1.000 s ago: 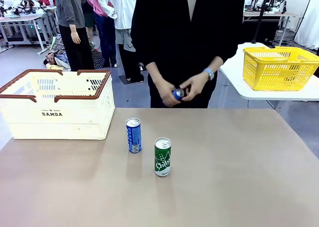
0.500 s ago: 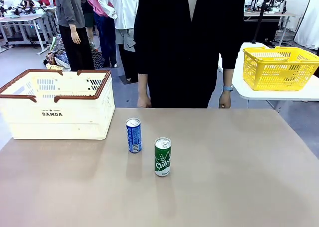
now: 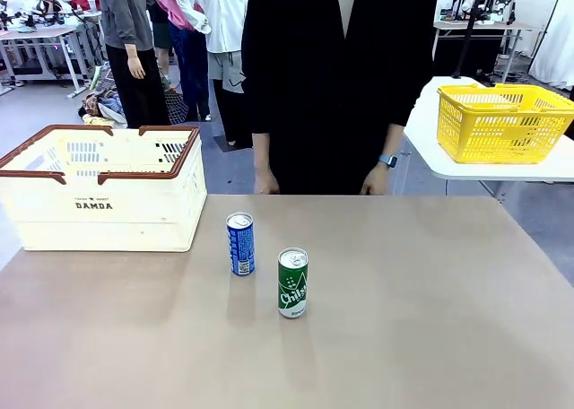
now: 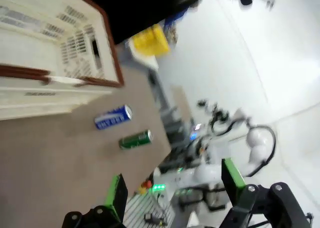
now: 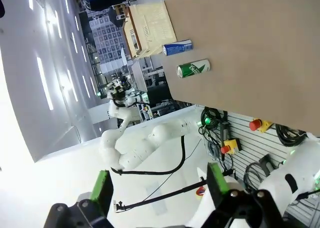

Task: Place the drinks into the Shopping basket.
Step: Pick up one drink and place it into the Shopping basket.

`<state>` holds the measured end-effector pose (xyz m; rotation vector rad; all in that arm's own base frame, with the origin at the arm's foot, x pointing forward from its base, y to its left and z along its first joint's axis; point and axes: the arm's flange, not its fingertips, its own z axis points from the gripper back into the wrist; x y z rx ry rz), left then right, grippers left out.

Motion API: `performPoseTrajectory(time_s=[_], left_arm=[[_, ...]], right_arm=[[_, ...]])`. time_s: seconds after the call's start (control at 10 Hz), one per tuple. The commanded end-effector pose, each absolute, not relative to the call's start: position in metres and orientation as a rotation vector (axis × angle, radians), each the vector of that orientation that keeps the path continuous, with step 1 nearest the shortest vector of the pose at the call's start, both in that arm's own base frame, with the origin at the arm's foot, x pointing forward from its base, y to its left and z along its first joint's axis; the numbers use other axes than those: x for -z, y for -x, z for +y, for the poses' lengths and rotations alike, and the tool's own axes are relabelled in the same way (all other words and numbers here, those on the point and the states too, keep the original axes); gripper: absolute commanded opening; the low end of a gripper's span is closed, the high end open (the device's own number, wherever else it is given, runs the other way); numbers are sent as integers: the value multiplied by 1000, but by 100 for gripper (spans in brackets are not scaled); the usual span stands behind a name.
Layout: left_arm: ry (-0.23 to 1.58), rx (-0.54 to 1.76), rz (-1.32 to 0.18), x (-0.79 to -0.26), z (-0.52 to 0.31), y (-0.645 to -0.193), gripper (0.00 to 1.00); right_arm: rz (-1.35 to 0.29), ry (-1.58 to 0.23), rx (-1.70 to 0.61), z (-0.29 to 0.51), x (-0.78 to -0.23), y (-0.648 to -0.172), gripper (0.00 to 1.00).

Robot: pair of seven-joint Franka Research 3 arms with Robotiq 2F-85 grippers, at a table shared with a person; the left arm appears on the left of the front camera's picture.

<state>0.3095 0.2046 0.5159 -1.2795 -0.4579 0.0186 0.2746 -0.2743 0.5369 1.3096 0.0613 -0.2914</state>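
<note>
Two drinks stand upright near the table's middle: a blue can (image 3: 239, 243) and, right of it and nearer me, a green can (image 3: 292, 282). The cream Shopping basket (image 3: 100, 187) with a brown rim sits at the table's far left. From the left wrist view the blue can (image 4: 113, 117), the green can (image 4: 135, 139) and the basket (image 4: 60, 63) lie far off, and my left gripper (image 4: 172, 190) is open and holds nothing. My right gripper (image 5: 156, 187) is likewise open, well away from the blue can (image 5: 177, 47), the green can (image 5: 193, 68) and the basket (image 5: 147, 28).
A person in black (image 3: 336, 77) stands at the table's far edge, hands hanging at the edge. A yellow mesh basket (image 3: 502, 120) rests on a white side table at the right. The brown table (image 3: 430, 319) is bare right of the cans.
The person's hands, clasped on a small blue thing in front of the body a second ago, have dropped to the sides. The cans and the basket have not moved.
</note>
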Motion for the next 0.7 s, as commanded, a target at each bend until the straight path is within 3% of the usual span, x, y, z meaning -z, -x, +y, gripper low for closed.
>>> performPoseTrajectory(time_s=[0.0, 0.2, 0.5, 0.6], left_arm=[[1037, 257, -247, -585, 89, -344, 100], [622, 340, -191, -604, -35, -371, 100], [279, 443, -155, -551, -168, -374, 100], [326, 504, -155, -537, -187, -372, 100]], right_arm=[[70, -1311, 293, -273, -543, -275, 100], [70, -1311, 293, -273, -543, -275, 100], [70, -1311, 293, -273, -543, -275, 100], [70, -1311, 293, -273, -543, -275, 100]])
